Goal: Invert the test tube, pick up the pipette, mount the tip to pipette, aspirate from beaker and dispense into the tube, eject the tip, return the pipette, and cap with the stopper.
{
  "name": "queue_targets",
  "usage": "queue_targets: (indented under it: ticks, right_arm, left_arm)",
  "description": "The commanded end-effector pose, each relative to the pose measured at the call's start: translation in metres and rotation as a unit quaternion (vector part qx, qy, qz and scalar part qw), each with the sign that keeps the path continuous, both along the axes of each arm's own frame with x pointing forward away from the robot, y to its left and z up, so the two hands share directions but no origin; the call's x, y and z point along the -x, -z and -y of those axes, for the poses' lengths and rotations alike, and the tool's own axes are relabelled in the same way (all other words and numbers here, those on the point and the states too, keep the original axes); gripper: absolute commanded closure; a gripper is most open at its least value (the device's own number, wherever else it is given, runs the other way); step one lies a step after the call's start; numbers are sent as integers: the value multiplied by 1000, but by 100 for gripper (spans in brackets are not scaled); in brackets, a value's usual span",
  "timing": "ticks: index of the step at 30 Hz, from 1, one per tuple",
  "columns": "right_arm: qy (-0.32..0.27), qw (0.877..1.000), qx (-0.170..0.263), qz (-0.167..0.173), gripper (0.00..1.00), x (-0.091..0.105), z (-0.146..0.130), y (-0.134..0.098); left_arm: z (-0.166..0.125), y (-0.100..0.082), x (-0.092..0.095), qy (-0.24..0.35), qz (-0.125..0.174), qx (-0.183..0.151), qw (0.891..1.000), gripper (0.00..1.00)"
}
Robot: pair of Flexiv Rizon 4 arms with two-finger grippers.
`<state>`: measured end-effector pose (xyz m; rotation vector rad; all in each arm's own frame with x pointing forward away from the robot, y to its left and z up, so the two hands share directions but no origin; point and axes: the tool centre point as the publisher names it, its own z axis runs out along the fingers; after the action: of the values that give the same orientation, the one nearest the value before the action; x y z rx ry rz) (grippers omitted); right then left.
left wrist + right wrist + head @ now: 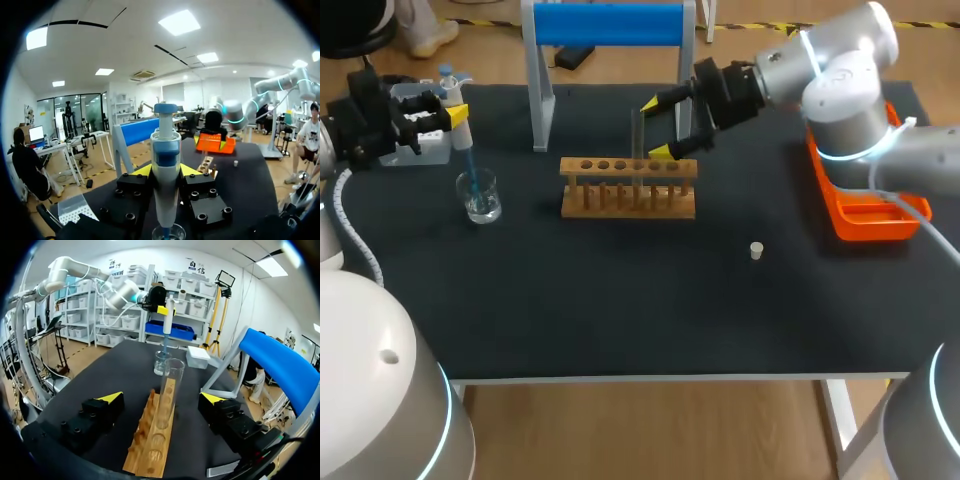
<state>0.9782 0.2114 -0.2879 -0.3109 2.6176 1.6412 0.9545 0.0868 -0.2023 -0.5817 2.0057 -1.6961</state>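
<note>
Presently, left tool (455, 113) clenched on pipette (450, 92), well left of wooden rack (628, 187), its tip dipped in beaker (479, 195). Right tool (657, 128) released, fingers (102, 409) either side of test tube (170, 385) standing upright in rack. Stopper (756, 250) on tabletop (620, 300), right of rack.

The pipette (165, 165) is hiding the inner part of the left gripper's (165, 171) yellow fingertips (142, 170), and the view's edge is cutting off the beaker (168, 233) under it. In the head view, the right arm (840, 80) is covering part of the orange tray (865, 215).
</note>
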Motion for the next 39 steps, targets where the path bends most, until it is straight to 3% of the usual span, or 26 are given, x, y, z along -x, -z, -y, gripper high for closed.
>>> queue_targets:
  ticks: [1,23,39]
  right_arm:
    - [-8,1000,11,-3,0,-8,-8,1]
    - [-15,999,44,7,0,-14,-28,-6]
    - [10,998,52,17,0,-16,-28,-3]
  left_arm:
    - [1,0,0,-2,0,0,1000,100]
    - [1,0,0,-2,0,0,1000,100]
    - [1,0,0,-2,0,0,1000,100]
